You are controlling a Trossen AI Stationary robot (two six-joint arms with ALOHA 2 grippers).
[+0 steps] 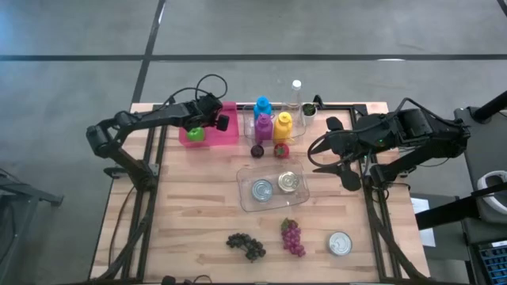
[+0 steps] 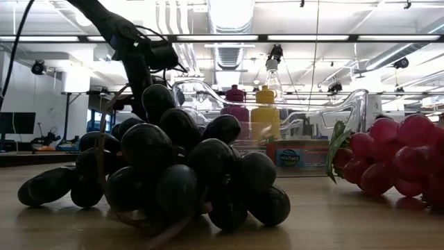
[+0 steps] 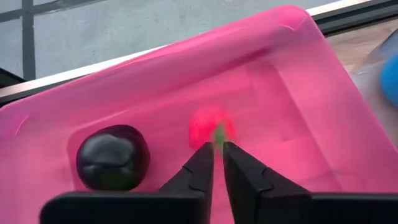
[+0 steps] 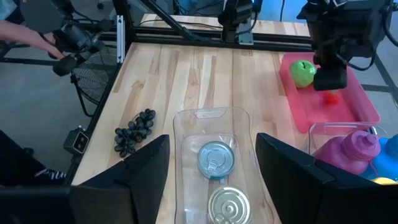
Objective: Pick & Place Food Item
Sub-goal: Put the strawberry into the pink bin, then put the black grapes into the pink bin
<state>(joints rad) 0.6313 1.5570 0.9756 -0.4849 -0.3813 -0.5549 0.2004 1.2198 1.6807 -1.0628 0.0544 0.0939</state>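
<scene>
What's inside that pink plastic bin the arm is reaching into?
Inside the pink plastic bin lie a green apple and a small red strawberry-like fruit. The left gripper above hides some of the floor.

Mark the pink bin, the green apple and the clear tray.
pink bin [image 1: 226,133], high view, bare floor near its right wall.
green apple [image 4: 302,72], right wrist view, its middle.
clear tray [image 1: 247,176], high view, left rim.
</scene>
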